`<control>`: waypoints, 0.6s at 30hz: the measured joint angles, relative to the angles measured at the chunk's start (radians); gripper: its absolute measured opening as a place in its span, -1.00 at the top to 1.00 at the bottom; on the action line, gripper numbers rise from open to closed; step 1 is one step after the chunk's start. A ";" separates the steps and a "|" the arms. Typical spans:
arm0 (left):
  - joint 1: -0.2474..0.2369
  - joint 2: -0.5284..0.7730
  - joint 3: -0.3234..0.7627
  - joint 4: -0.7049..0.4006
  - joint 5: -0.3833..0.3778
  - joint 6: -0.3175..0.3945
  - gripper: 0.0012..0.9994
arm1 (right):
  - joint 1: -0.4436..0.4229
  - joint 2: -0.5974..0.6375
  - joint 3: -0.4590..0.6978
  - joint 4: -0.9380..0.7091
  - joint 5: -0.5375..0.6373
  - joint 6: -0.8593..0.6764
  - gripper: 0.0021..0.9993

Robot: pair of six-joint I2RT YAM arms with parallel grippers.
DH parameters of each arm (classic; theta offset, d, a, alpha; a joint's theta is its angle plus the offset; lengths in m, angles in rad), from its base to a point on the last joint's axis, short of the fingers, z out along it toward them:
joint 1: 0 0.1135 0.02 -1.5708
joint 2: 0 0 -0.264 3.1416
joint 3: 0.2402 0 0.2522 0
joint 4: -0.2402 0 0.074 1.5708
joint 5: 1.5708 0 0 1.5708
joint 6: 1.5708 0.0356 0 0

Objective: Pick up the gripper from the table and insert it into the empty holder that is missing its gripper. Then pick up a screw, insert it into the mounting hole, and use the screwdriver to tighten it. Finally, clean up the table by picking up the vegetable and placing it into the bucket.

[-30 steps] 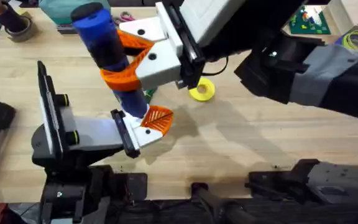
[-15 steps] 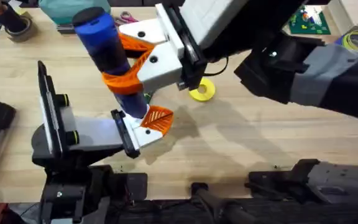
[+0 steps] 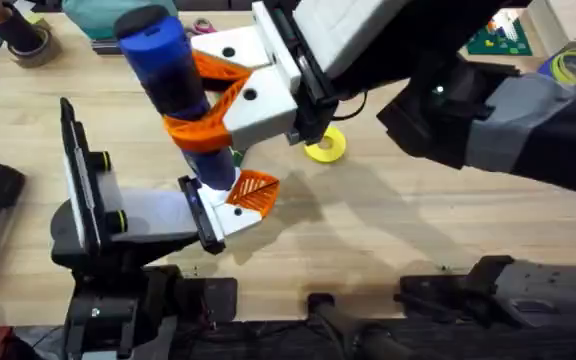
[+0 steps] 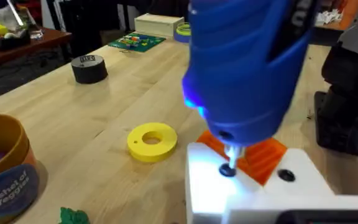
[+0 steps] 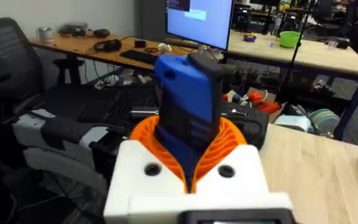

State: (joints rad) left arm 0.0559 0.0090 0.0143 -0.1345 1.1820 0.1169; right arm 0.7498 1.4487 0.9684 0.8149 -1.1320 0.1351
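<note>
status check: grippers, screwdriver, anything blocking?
Right gripper shut on screwdriver, bit down on white holder. Left gripper shut. Vegetable still on table. Nothing blocking.

table (image 3: 388, 240): you have pale wood, matt grain
screwdriver (image 3: 173, 85): smooth blue plastic, thin metal bit
gripper (image 3: 253, 190): ribbed orange plastic
holder (image 4: 247, 193): smooth white plastic

screwdriver (image 3: 176, 90) upright in right hand (image 3: 223, 95), its bit on the holder (image 3: 230, 215), ring disc (image 3: 324, 144) to the right
</note>
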 joint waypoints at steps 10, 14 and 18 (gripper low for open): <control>0.000 0.000 0.000 0.000 0.000 0.000 0.99 | 0.000 0.000 0.000 0.004 -0.003 0.018 0.96; 0.000 0.000 0.000 0.000 0.000 0.000 0.99 | 0.000 0.000 0.000 0.004 -0.003 0.014 0.96; 0.000 0.000 0.000 0.000 0.000 0.000 0.99 | 0.000 0.000 0.000 0.004 -0.003 0.014 0.96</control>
State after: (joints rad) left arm 0.0559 0.0093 0.0143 -0.1344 1.1820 0.1172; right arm 0.7498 1.4487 0.9684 0.8185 -1.1351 0.1490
